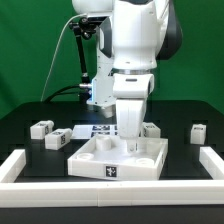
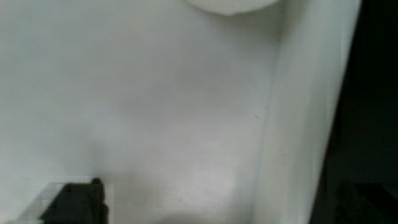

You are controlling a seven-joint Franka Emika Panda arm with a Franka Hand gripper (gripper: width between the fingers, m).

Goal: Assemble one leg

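The large white square tray-like part (image 1: 112, 160) lies on the black table in the middle. My gripper (image 1: 133, 142) is lowered into its far right corner, and its tips can be seen there. Four small white legs with tags lie on the table: two at the exterior view's left (image 1: 40, 128) (image 1: 58, 140), one just behind the tray by the gripper (image 1: 151, 129), one at the right (image 1: 198, 131). The wrist view is blurred and filled by a close white surface (image 2: 160, 110). Two dark fingertips show there. I cannot tell whether anything is held.
The marker board (image 1: 95, 130) lies behind the tray. A white rim borders the table at the left (image 1: 14, 165), the right (image 1: 212, 162) and the front (image 1: 110, 192). The arm's base and cables stand at the back.
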